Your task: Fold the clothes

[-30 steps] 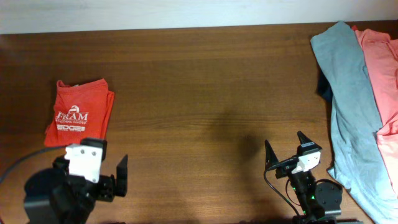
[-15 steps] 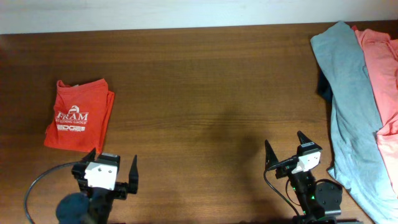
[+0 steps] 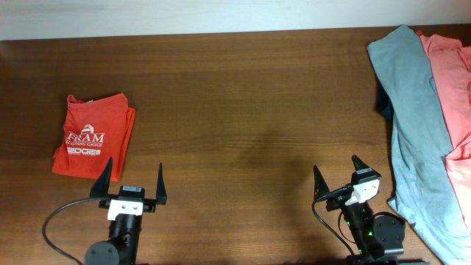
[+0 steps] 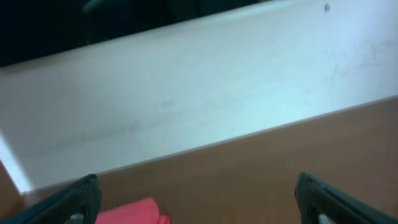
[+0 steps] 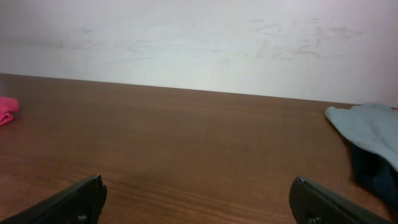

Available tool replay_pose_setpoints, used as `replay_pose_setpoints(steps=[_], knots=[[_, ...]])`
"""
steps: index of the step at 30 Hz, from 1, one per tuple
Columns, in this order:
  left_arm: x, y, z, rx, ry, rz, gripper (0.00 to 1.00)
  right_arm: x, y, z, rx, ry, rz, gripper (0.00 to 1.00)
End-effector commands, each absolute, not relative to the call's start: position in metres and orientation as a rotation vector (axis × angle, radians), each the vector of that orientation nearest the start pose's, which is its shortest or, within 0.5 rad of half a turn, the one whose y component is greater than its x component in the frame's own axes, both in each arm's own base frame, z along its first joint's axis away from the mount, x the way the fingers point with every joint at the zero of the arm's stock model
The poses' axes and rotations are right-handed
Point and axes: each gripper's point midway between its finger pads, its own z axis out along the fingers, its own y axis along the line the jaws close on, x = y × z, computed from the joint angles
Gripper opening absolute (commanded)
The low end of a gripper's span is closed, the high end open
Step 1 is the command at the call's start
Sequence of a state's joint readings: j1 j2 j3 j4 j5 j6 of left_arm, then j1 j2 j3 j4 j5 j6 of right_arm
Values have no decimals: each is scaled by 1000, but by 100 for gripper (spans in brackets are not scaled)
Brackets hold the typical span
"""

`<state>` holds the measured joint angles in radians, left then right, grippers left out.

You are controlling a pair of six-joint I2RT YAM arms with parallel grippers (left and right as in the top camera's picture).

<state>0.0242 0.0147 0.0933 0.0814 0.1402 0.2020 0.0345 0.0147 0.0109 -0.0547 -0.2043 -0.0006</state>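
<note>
Overhead: folded orange-red shirt [image 3: 94,137] lies lengthwise front-to-back, lettering toward the spread left gripper [image 3: 135,165]; right gripper [image 3: 335,163] spread too.

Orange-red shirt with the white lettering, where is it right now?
Overhead, the orange-red shirt lies folded on the left side of the table, just beyond the left gripper, far from the grey-blue shirt at the right.

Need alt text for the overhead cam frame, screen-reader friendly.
A folded orange-red T-shirt with white lettering lies on the left of a brown wooden table, while a grey-blue shirt and a salmon-pink shirt lie spread out, unfolded, at the right edge. The left hand and right hand sit open and empty at the near edge.
</note>
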Motion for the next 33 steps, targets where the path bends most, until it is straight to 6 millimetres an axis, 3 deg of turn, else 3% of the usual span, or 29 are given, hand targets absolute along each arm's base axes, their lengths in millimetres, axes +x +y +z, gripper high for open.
replay_pose_setpoints(steps=[1,5,6,33], knots=[[243,-18,211,230,1405,74,99,241,45,160,-189,1622,197,99],[245,-20,179,228,1539,43,99,241,45,160,-189,1622,197,99],[245,-20,159,214,1625,17,99,241,45,160,-189,1622,197,99],[245,-20,160,212,1623,13,99,241,45,160,-189,1622,197,99]])
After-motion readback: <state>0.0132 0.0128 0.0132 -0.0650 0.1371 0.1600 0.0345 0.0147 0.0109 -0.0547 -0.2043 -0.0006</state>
